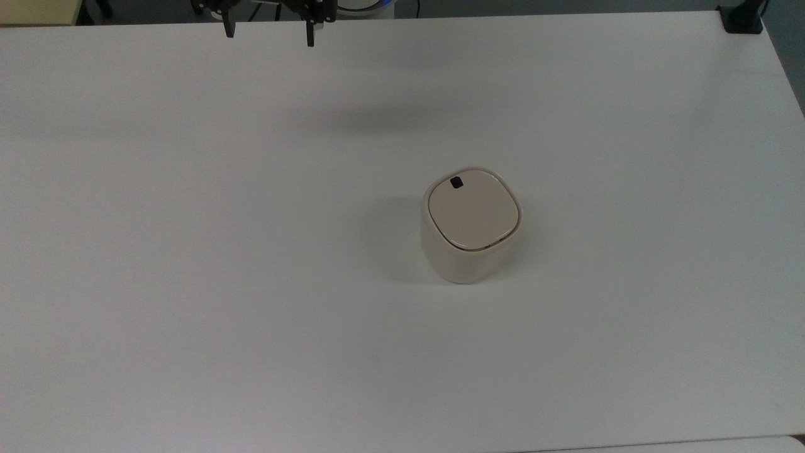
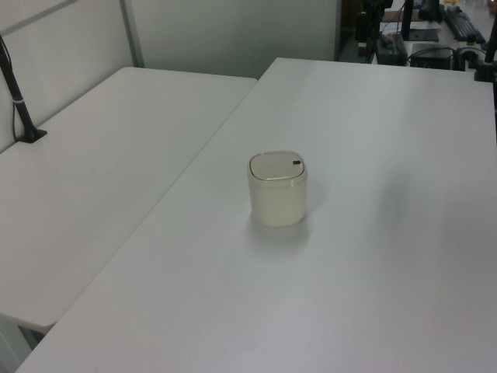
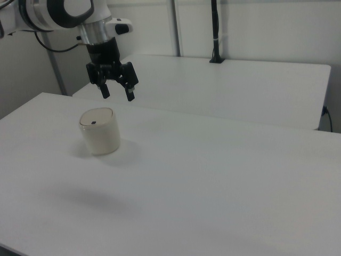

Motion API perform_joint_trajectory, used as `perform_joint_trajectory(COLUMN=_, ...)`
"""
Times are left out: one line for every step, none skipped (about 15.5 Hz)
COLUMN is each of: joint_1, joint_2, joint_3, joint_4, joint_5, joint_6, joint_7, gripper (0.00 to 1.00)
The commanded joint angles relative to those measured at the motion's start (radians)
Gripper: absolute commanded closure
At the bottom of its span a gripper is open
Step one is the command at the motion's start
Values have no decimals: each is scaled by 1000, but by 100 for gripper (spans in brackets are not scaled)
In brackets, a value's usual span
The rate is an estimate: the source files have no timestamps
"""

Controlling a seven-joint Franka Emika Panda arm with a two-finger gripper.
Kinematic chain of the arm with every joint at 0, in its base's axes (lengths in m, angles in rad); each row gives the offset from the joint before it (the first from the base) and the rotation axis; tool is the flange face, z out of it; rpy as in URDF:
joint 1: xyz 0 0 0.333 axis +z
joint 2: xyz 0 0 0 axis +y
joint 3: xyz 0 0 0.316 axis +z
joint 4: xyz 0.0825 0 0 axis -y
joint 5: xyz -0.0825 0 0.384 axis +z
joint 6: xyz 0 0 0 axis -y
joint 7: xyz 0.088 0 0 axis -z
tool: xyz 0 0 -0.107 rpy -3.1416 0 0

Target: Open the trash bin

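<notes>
The trash bin (image 1: 468, 225) is a small cream-beige tub with a flat rounded-square lid lying shut and a small black button (image 1: 456, 182) at its rim. It stands near the middle of the white table (image 1: 188, 251); it also appears as the bin (image 2: 277, 189) in the left view and the bin (image 3: 99, 130) in the right view. My gripper (image 1: 269, 33) hangs open at the top view's upper edge, well above the table and apart from the bin. In the right view the gripper (image 3: 117, 95) hovers high, with nothing between its black fingers.
A second white table (image 2: 93, 171) adjoins this one along a seam. A black clamp post (image 1: 742, 19) sits on the table corner at the top view's upper right. Another black pole (image 3: 215, 32) stands on the neighbouring table.
</notes>
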Motion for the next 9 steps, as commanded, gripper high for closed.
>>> perform_joint_trajectory(joint_1=25, joint_2=-11, joint_3=-29, joint_4=-15, joint_5=-4, joint_6=6, joint_7=15, gripper=0)
perform_joint_trajectory(joint_1=25, joint_2=-11, joint_3=-29, joint_4=-15, joint_5=-4, joint_6=6, joint_7=15, gripper=0)
perform_joint_trajectory(joint_1=25, joint_2=-11, joint_3=-29, joint_4=-15, joint_5=-4, joint_6=6, joint_7=15, gripper=0)
perform_joint_trajectory(joint_1=23, joint_2=-11, joint_3=-29, joint_4=-15, joint_5=-4, joint_6=6, joint_7=15, gripper=0)
perform_joint_trajectory(joint_1=23, joint_2=-13, joint_3=-29, joint_4=-17, joint_5=-4, joint_6=5, joint_7=15, gripper=0)
perform_joint_trajectory(joint_1=25, joint_2=-11, joint_3=-29, joint_4=-15, joint_5=-1, joint_6=5, joint_7=15, gripper=0)
perform_joint_trajectory(joint_1=25, joint_2=-11, joint_3=-29, joint_4=-15, joint_5=-1, joint_6=5, joint_7=15, gripper=0)
perform_joint_trajectory(joint_1=26, joint_2=-11, joint_3=-29, joint_4=-17, joint_5=-1, joint_6=5, joint_7=13, gripper=6)
perform_joint_trajectory(joint_1=26, joint_2=-11, joint_3=-29, joint_4=-17, joint_5=-1, joint_6=5, joint_7=3, gripper=18)
